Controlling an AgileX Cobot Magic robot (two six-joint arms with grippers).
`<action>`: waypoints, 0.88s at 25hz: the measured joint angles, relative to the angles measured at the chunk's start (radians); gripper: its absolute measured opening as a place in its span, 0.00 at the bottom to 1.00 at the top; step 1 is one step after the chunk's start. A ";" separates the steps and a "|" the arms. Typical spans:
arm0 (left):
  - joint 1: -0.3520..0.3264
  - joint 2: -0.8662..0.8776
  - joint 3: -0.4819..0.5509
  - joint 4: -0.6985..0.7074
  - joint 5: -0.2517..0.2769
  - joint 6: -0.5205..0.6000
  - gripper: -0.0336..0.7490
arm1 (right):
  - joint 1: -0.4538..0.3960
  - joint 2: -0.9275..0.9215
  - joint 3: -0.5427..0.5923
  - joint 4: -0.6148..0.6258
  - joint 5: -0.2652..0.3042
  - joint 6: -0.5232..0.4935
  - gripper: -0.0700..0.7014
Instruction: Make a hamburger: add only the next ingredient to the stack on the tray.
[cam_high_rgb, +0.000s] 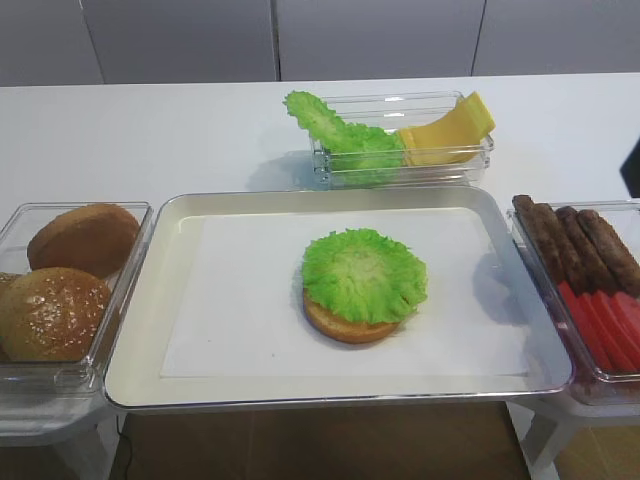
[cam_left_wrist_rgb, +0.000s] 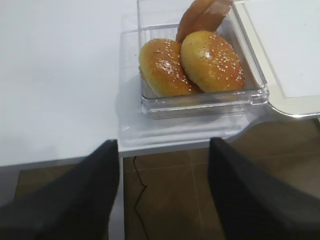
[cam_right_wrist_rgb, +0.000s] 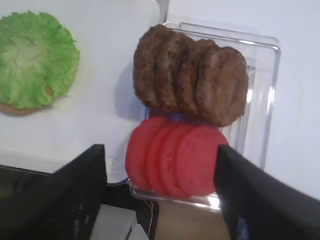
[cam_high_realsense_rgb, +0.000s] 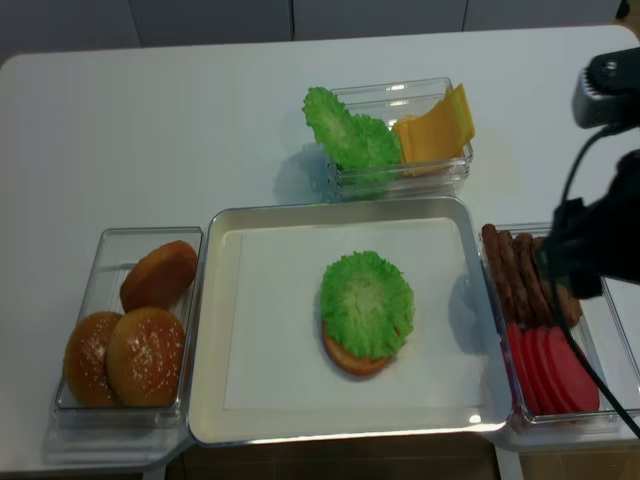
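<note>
The lettuce leaf (cam_high_rgb: 364, 274) already lies on the bun bottom (cam_high_rgb: 345, 325) mid-tray (cam_high_rgb: 150, 300) — slightly off-centre. The right pincer (cam_right_wrist_rgb: 160, 195) hangs wide and empty above the tomato slices (cam_right_wrist_rgb: 175, 159) (left pincer (cam_left_wrist_rgb: 162, 195) likewise empty). Best finish: withdraw cleanly — no nudging the stack.

Your right arm (cam_high_realsense_rgb: 590, 240) shows as a dark shape at the right edge of the realsense high view, a cable running down from it. Its pincer (cam_right_wrist_rgb: 160, 195) points downward, both dark fingers (cam_right_wrist_rgb: 75, 195) spread wide apart with nothing between them. Your left pincer (cam_left_wrist_rgb: 162, 192) also points down, its two fingers parted and holding nothing. The left arm itself is out of sight in both high views.
</note>
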 joint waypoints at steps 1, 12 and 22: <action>0.000 0.000 0.000 0.000 0.000 0.000 0.58 | 0.000 -0.021 0.000 -0.005 0.017 0.011 0.77; 0.000 0.000 0.000 0.000 0.000 0.000 0.58 | 0.000 -0.290 0.005 -0.022 0.128 0.024 0.77; 0.000 0.000 0.000 0.000 0.000 0.000 0.58 | 0.000 -0.620 0.244 0.019 0.142 0.031 0.77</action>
